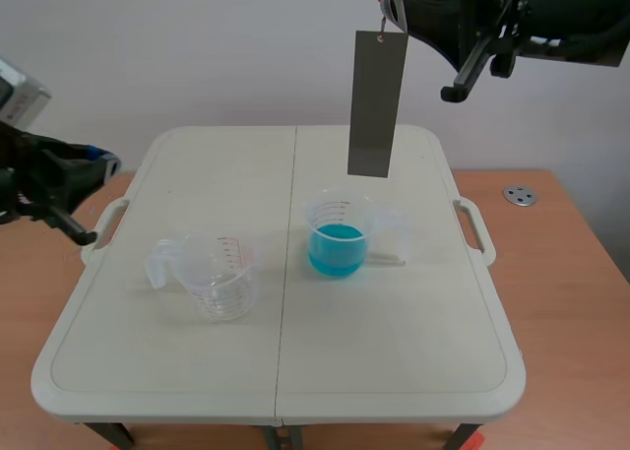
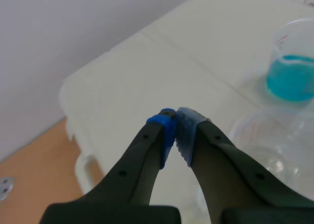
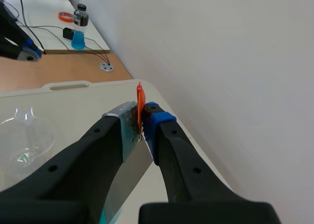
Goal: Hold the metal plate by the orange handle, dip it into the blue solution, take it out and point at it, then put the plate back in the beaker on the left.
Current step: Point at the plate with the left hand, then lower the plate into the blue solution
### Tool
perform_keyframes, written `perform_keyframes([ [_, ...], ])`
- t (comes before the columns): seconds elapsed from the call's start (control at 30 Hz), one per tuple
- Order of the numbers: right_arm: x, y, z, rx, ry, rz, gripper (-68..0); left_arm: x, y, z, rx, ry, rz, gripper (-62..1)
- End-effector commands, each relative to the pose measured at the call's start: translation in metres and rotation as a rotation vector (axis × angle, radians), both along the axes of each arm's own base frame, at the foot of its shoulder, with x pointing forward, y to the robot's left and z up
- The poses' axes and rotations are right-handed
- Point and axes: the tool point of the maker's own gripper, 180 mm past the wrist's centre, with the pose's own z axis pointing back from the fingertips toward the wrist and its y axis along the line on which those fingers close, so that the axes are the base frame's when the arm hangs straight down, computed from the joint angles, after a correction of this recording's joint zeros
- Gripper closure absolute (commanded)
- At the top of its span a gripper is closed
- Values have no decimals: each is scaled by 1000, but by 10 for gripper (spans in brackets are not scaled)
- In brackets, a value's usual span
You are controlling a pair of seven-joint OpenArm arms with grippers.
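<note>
Metal plate (image 1: 376, 103) hangs below right pincer (image 1: 394, 1), orange handle (image 3: 140, 100) clamped.

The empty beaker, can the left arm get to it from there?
Probably yes. Only bare table lies between the empty beaker and the left arm, whose jaws are shut. The metal plate hangs high from the right arm, out of the way.

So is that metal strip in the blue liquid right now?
Out. The metal plate hangs from the right hand, above the cup of blue liquid.
</note>
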Motion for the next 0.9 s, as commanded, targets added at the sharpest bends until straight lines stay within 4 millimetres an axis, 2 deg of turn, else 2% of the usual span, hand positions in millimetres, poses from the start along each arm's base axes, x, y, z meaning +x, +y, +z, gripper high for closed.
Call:
perform_keyframes([
  [0.0, 3, 0, 23, 35, -55, 2, -15, -5, 16, 3, 4, -1, 26, -27],
  [0.2, 0, 8, 16, 30, -44, 18, -15, -47, 79, -25, 138, 115, 121, -27],
  [0.33, 5, 9, 12, 31, -39, 1, -15, -84, 105, -51, 212, 224, 154, -27],
  [0.57, 17, 7, -11, 38, 8, -35, -15, -165, 122, -101, 310, 438, 155, -27],
  [0.87, 22, 12, -31, 22, 30, -25, -15, -250, 123, -134, 349, 652, 105, -27],
])
